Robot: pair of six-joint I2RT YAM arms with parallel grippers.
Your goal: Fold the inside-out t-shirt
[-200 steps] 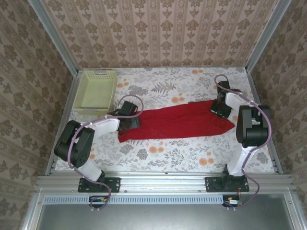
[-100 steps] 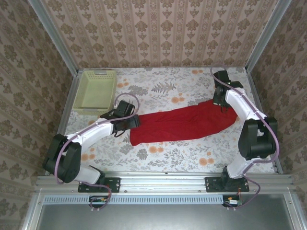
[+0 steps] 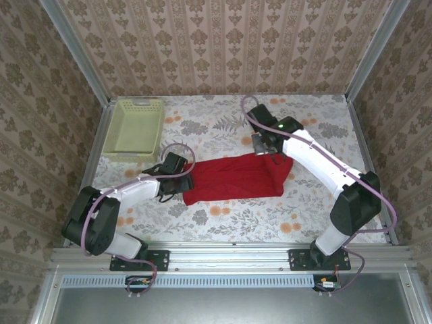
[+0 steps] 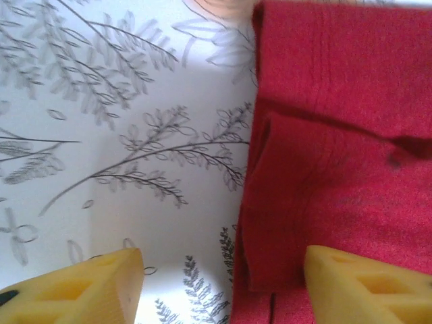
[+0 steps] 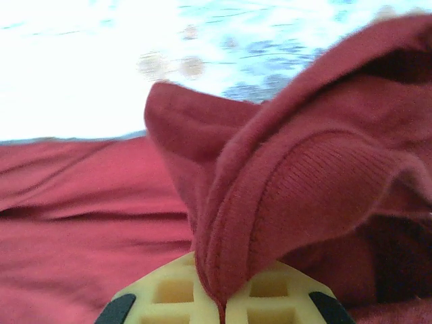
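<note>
The red t-shirt lies as a long folded band across the middle of the floral table. Its right end is lifted and doubled back toward the left by my right gripper, which is shut on a stitched hem of the t-shirt; the yellow fingertips pinch the cloth between them. My left gripper sits low at the shirt's left edge, open. Its yellow fingertips straddle the folded edge of the t-shirt, one over bare tablecloth, the other over the red cloth.
A pale yellow-green perforated basket stands at the back left corner, behind my left arm. Metal frame rails and patterned walls close in the table on three sides. Floral tablecloth lies bare on the right.
My right gripper has swept left and toward the middle, carrying the shirt's right end over itself, so the band is now much shorter. The left gripper has barely shifted.
</note>
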